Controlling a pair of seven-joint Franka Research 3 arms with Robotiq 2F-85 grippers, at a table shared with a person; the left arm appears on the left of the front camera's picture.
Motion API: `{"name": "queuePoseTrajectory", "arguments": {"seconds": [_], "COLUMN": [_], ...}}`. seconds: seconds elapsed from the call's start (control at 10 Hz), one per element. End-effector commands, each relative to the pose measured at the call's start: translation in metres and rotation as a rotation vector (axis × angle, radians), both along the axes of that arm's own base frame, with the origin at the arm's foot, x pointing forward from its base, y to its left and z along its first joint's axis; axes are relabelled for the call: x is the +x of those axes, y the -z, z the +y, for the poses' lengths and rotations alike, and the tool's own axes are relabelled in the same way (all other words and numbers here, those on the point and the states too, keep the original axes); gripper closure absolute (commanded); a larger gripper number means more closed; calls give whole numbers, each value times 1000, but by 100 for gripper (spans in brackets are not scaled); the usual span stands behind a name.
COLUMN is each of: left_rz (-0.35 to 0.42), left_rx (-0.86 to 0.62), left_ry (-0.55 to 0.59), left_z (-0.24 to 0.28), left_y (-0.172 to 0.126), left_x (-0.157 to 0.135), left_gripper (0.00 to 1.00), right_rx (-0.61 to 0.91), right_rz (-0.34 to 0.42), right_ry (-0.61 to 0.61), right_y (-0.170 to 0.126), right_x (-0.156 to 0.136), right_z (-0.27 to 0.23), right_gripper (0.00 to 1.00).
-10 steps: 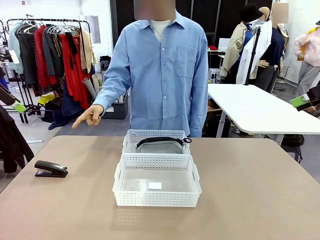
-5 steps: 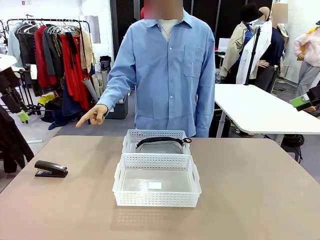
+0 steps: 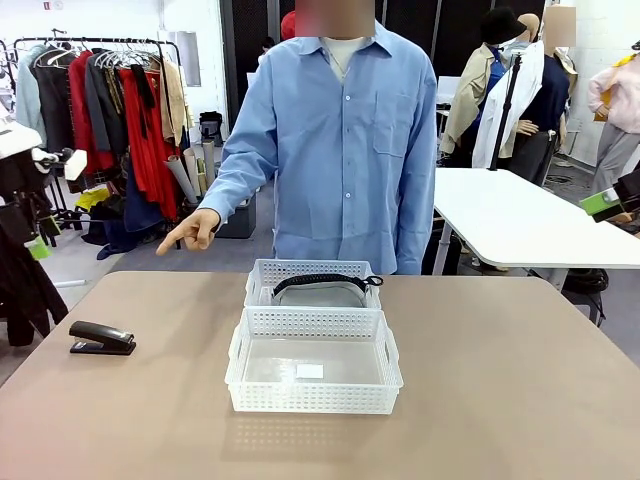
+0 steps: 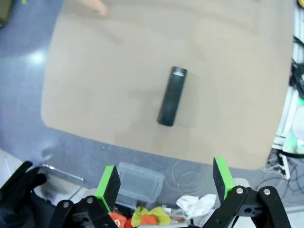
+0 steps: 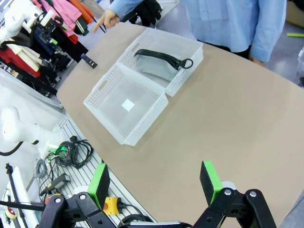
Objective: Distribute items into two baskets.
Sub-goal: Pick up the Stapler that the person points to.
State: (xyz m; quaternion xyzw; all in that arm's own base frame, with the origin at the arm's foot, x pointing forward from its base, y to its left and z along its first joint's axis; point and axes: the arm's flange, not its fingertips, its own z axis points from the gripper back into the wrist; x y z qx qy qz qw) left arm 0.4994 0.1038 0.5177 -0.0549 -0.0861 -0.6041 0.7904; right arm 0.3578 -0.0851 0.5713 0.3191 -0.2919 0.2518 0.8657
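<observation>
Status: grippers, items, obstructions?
Left gripper, right gripper open, empty. Pouch in far basket; stapler on table; near basket empty. Person's hand pointing beyond far edge.

Wrist views first. The left gripper (image 4: pixel 165 178), a black two-finger unit with green pads, has its fingers pointing steeply downward. Its jaws are spread wide, with one pad (image 4: pixel 108 186) at each side of the frame's bottom and black linkage below them. The right gripper (image 5: pixel 154 180) is of the same build, jaws likewise wide apart. Its pads (image 5: pixel 99 183) sit level with each other, aimed down at a slant from high up.

Front view: the left arm (image 3: pixel 20 150), white links with black wrist hardware, is raised at the far left edge, one green pad (image 3: pixel 40 247) hanging lowest. At the far right edge a green pad (image 3: pixel 600 203) and a bit of black finger are held high.
</observation>
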Motion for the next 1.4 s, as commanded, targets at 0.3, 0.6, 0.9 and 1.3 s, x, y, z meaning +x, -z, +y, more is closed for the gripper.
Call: {"name": "queuePoseTrajectory", "arguments": {"seconds": [0.3, 0.6, 0.9, 1.3], "left_rz": [-55, -106, -85, -42], "left_rx": [38, 69, 55, 22], "left_ry": [157, 158, 180, 183], "left_z": [-3, -6, -16, -25], "left_y": [24, 50, 69, 85], "left_x": [2, 10, 8, 5], "left_gripper": [0, 0, 0, 0], "right_rx": [-2, -2, -2, -2], "right_rz": [-3, -3, -3, -3], "right_ry": [-2, -2, -2, -2], "right_y": [0, 0, 0, 0], "right_x": [0, 0, 0, 0], "right_z": [0, 0, 0, 0], "right_gripper": [0, 0, 0, 0]}}
